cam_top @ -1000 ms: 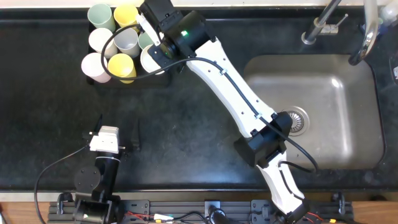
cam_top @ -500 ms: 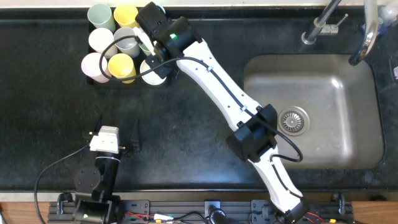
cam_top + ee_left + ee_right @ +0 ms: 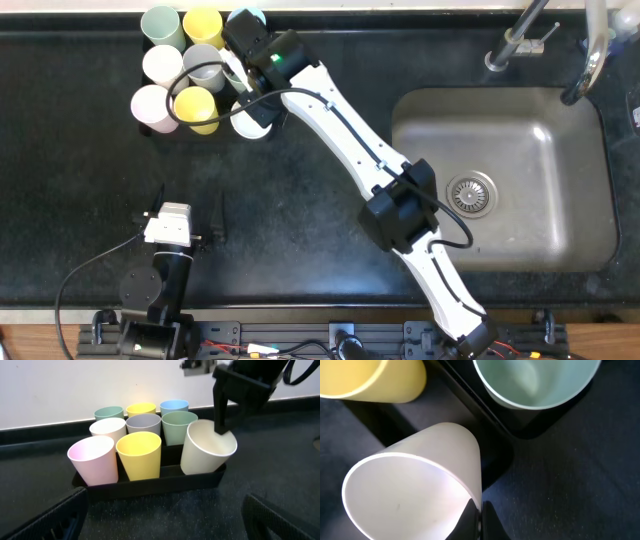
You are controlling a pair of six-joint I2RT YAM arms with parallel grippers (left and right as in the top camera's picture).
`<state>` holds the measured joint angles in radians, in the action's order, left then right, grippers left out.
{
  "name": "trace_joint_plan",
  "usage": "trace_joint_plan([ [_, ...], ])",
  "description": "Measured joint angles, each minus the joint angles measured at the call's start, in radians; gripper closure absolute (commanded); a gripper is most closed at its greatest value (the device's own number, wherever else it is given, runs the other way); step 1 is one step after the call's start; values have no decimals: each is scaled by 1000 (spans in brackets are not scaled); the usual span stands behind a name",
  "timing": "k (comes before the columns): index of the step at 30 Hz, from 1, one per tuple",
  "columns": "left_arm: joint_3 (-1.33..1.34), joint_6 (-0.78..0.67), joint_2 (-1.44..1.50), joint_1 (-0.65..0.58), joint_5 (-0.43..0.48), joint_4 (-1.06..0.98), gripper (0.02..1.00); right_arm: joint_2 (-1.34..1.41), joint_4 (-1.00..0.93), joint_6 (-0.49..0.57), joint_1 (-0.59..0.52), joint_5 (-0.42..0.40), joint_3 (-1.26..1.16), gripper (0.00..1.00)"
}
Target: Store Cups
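Observation:
A black tray point(image 3: 150, 486) point(image 3: 225, 125) at the counter's back left holds several upright cups in pink, yellow, white, grey, green and blue. A cream cup point(image 3: 207, 449) point(image 3: 250, 120) point(image 3: 415, 487) leans tilted in the tray's front right corner, base inside, mouth tipped outward. My right gripper point(image 3: 222, 427) point(image 3: 479, 512) point(image 3: 243, 98) is shut on its rim, one finger inside and one outside. Beside it stand the green cup point(image 3: 535, 380) and a yellow cup point(image 3: 370, 380). My left gripper point(image 3: 190, 205) point(image 3: 165, 499) rests open near the front of the counter, facing the tray.
A steel sink point(image 3: 560, 110) with a tap point(image 3: 520, 40) takes up the right side. The right arm point(image 3: 350, 140) stretches diagonally across the dark counter point(image 3: 100, 170) from the front edge to the tray. A pale wall point(image 3: 75, 385) backs the tray.
The right gripper has moved down and brought the cream cup forward into the front right corner, tilting it more. The left arm has kept still.

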<state>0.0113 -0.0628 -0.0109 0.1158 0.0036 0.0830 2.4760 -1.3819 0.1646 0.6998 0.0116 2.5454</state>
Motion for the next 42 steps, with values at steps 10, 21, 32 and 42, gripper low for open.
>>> trace_joint_plan([
  [10,0,0,0,0,0,0,20,9,9,0,-11,7,0,958],
  [21,0,0,0,0,0,0,20,9,42,-4,-23,12,0,958],
  [32,0,0,0,0,0,0,20,9,42,-3,-32,60,-13,958],
  [42,0,0,0,0,0,0,20,9,42,-4,-32,63,-40,770],
])
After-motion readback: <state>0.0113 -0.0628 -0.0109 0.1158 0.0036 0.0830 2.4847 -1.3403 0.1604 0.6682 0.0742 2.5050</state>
